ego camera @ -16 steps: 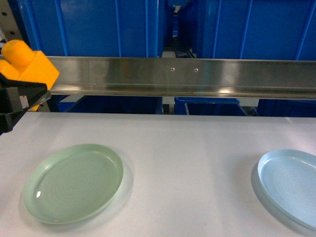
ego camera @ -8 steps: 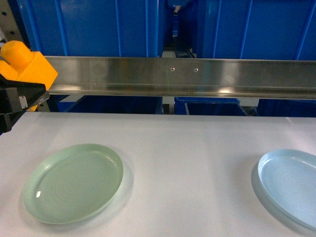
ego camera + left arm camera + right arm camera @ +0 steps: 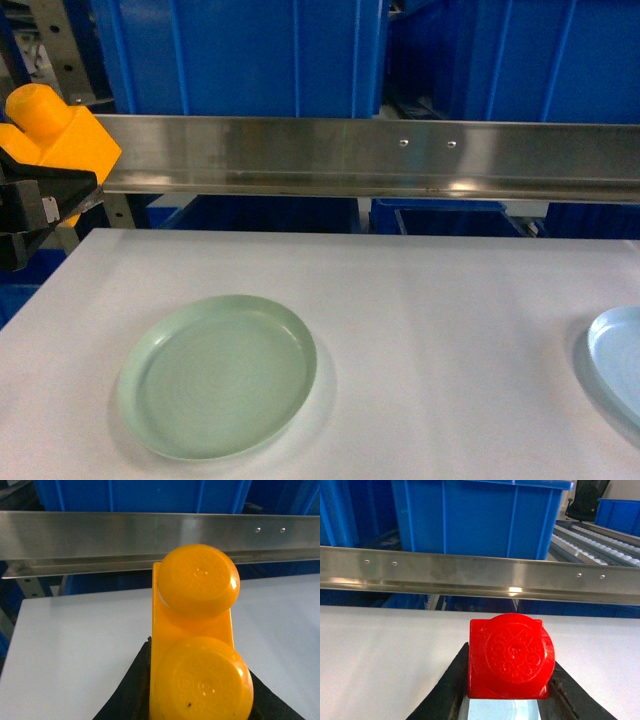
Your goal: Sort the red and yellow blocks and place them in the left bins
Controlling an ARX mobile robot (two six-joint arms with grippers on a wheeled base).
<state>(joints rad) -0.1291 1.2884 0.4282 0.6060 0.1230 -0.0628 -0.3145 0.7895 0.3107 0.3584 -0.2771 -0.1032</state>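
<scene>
1. Head view: a white bench (image 3: 420, 330) faces a steel rail (image 3: 400, 158), with blue bins (image 3: 240, 55) behind and above it. At the left edge the left gripper (image 3: 45, 195) clamps the yellow block (image 3: 55, 135), held above bench height; the bins lie ahead of it, past the rail.
2. Left wrist view: the yellow block (image 3: 195, 640) points its long axis toward the rail.
3. Right wrist view: the right gripper (image 3: 507, 700) clamps the red block (image 3: 510, 655) over a pale blue plate (image 3: 497, 710); a bin (image 3: 480, 517) stands ahead, slightly left.

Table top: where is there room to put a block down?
The white table is bare between the green plate and the blue plate, and behind both plates up to the steel rail. Nowhere looks crowded.
</scene>
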